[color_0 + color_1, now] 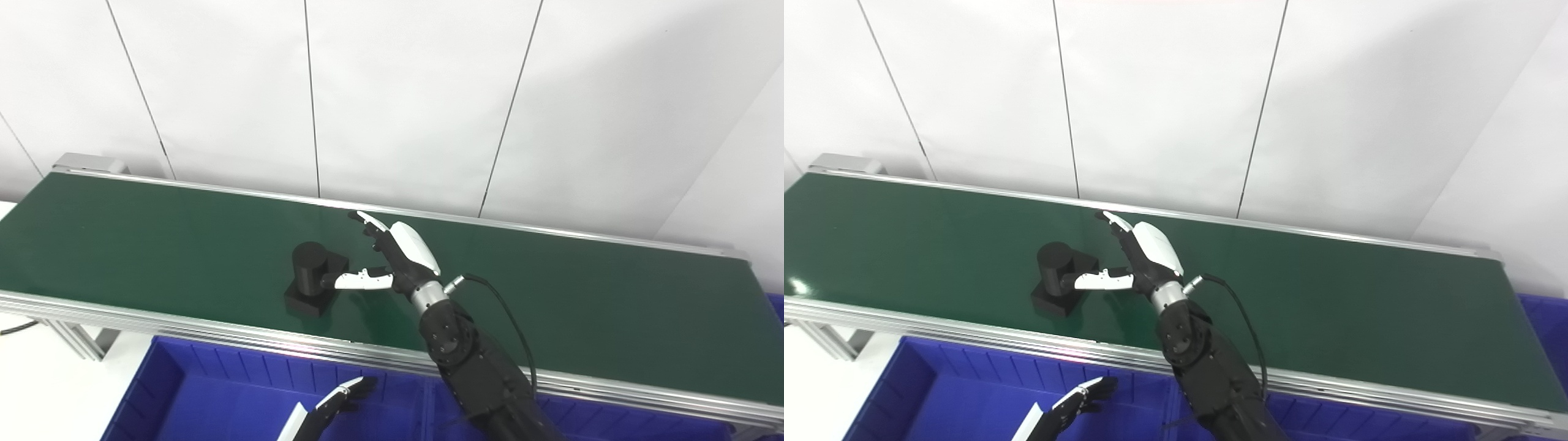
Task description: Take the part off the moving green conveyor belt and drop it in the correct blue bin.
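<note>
A black part (313,277), a cylinder on a square base, sits on the green conveyor belt (153,239) near its front edge. My right hand (392,257) is over the belt just right of the part, open, its thumb tip touching the cylinder's side and its fingers spread toward the back. My left hand (343,395) hangs low over the blue bin (202,392) in front of the belt, fingers apart and empty. The part also shows in the right eye view (1061,277).
The belt's aluminium rails run along front (184,327) and back. A second blue bin (612,422) lies to the right below the belt, and another blue corner (776,306) past the belt's right end. White wall panels stand behind.
</note>
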Tool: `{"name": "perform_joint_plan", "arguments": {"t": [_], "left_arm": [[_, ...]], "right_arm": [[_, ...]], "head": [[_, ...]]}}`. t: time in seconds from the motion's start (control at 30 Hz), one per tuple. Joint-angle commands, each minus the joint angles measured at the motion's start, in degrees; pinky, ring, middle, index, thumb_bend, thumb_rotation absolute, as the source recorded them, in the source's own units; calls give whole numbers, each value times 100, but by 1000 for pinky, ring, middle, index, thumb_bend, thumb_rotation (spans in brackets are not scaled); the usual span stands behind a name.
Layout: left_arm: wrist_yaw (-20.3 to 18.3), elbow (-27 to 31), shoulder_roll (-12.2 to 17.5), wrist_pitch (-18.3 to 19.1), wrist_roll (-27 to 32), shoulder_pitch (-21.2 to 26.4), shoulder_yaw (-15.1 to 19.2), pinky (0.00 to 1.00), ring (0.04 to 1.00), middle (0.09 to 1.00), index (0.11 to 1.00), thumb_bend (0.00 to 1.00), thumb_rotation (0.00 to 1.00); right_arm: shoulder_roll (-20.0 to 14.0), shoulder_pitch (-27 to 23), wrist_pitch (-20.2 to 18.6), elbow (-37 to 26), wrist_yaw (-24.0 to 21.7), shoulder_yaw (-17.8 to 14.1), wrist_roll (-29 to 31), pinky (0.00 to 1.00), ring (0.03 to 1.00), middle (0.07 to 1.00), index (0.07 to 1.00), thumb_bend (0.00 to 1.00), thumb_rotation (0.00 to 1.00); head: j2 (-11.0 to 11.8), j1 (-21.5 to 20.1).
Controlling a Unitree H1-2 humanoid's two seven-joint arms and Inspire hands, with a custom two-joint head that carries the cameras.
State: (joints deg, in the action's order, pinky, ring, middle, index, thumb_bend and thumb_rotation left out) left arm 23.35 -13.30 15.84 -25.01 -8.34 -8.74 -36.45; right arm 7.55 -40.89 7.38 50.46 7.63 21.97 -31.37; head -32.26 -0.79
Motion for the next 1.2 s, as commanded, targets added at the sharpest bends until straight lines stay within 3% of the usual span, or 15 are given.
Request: {"name": "perform_joint_plan", "arguments": {"t": [0.0,0.17,0.5,0.63,0.8,0.87,1.0,1.07,1.17], "left_arm": [[45,140,85,-192,-35,35,-34,768,821,841,832,936,910],[67,166,119,-192,-31,4,-62,775,822,839,830,940,909],[123,305,170,-192,-104,-116,-55,770,823,840,828,935,901],[211,334,150,-192,-189,-143,-61,768,818,838,826,928,911],[284,303,171,-192,-197,-112,-120,776,824,843,830,911,919],[237,294,165,-192,-121,-109,-118,781,828,846,832,910,916],[174,325,127,-192,-41,-139,-81,798,842,853,837,889,904],[125,343,125,-192,1,-148,-66,811,849,859,841,877,903],[173,333,123,-192,-28,-150,-49,807,845,855,838,868,903]], "right_arm": [[150,-423,373,115,213,33,19,792,886,929,918,995,608],[248,-683,388,643,312,85,58,817,901,939,926,991,599],[415,-1043,829,1867,859,280,16,822,892,924,912,985,527],[473,-1036,888,2098,922,338,42,768,864,909,895,979,453],[499,-927,949,2148,908,346,112,702,809,857,827,922,231],[499,-856,1005,2139,941,345,129,691,799,845,806,908,191],[516,-703,1138,2162,1208,334,138,654,727,753,684,792,21],[531,-636,1203,2173,1366,295,177,631,684,695,532,570,96],[544,-561,1251,2164,1548,214,273,590,635,645,494,513,111]], "head": [[-21,-5],[-31,-13],[-126,-7],[-164,-10],[-189,-42],[-189,-42],[-224,-73],[-234,-70],[-231,-103]]}}
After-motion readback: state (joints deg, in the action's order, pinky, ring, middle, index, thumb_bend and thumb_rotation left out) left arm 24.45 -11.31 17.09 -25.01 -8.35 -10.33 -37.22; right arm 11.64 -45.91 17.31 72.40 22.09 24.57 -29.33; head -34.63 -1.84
